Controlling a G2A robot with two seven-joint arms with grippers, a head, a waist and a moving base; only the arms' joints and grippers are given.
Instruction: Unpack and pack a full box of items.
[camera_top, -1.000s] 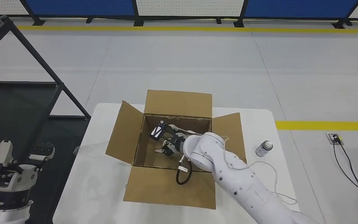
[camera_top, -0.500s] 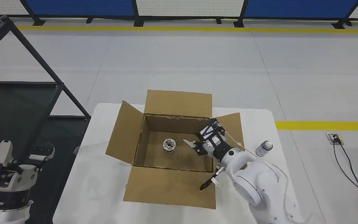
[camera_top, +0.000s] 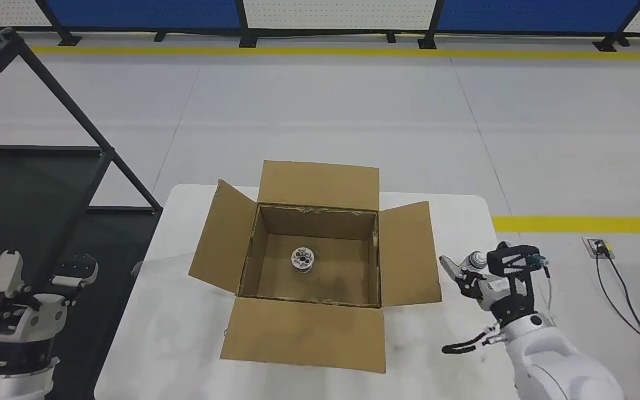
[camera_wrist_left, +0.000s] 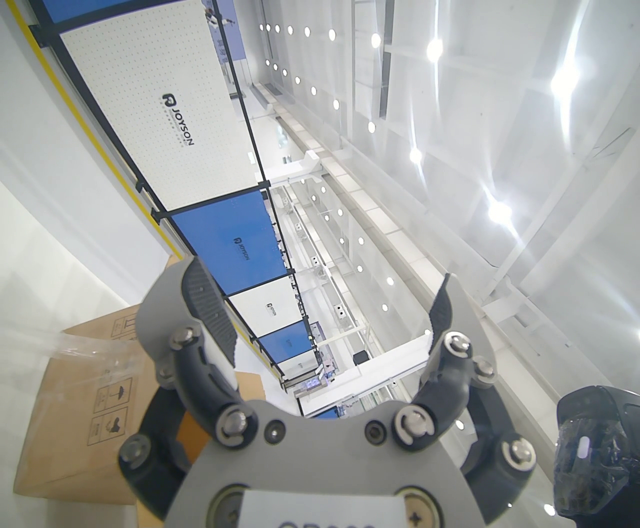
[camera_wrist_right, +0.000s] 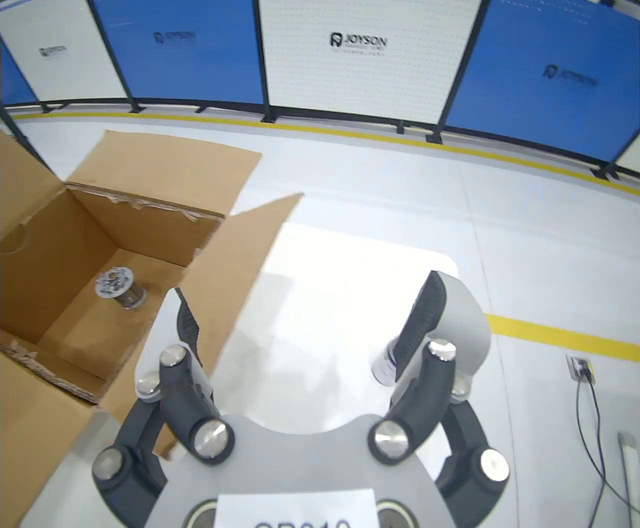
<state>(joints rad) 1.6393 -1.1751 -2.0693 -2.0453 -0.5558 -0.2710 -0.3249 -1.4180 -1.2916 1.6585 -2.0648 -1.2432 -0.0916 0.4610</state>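
An open cardboard box (camera_top: 408, 262) stands mid-table with its flaps spread. One small silver round part (camera_top: 303, 258) lies on its floor, also seen from the right wrist (camera_wrist_right: 116, 286). My right gripper (camera_top: 466, 272) is open over the table's right side, outside the box, with nothing between its fingers (camera_wrist_right: 306, 290). A small silver can (camera_top: 479, 259) stands just beyond it, and one finger partly hides the can (camera_wrist_right: 384, 364). My left gripper (camera_wrist_left: 320, 277) is open and empty. It points up at the ceiling, with a cardboard box (camera_wrist_left: 95, 400) beside it.
The white table (camera_top: 180, 300) has bare room left of the box and along the right side around the can. The box's near flap (camera_top: 305, 335) lies flat toward the front edge. A dark frame (camera_top: 70, 120) stands off the table's left.
My right arm has come out of the box and swung right to the can at the table's right side. The silver part stays on the box floor.
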